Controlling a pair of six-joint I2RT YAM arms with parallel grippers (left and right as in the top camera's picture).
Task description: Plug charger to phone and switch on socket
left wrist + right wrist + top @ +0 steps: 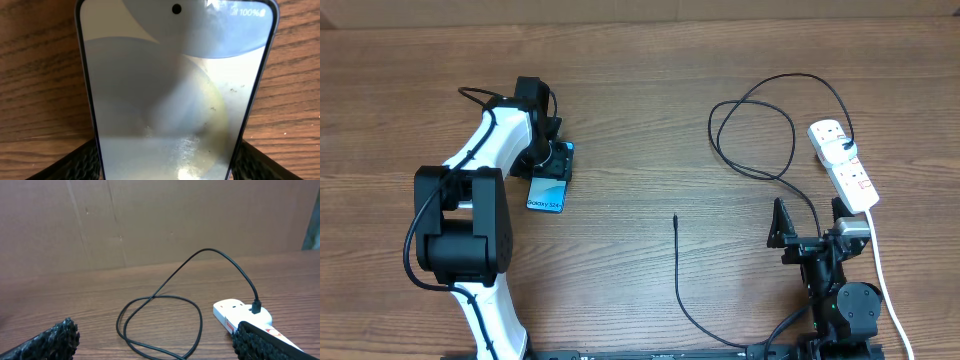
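Observation:
The phone (547, 191) lies flat on the table at the left, its light blue screen lit. My left gripper (558, 160) is over its far end. In the left wrist view the phone (170, 80) fills the frame and my left gripper (162, 162) has a finger against each long edge, closing on it. The charger cable (752, 128) loops at the right; its slim free plug (675, 217) lies mid-table and its black plug (845, 140) sits in the socket (845, 168). My right gripper (808, 218) is open and empty beside the socket. In the right wrist view my right gripper (160, 345) faces the cable loop (200, 325) and the socket (232, 311).
A thick white cord (885, 275) runs from the socket toward the front edge past my right arm. A brown cardboard wall (150, 220) stands behind the table. The charger cable trails down to the front edge (705, 328).

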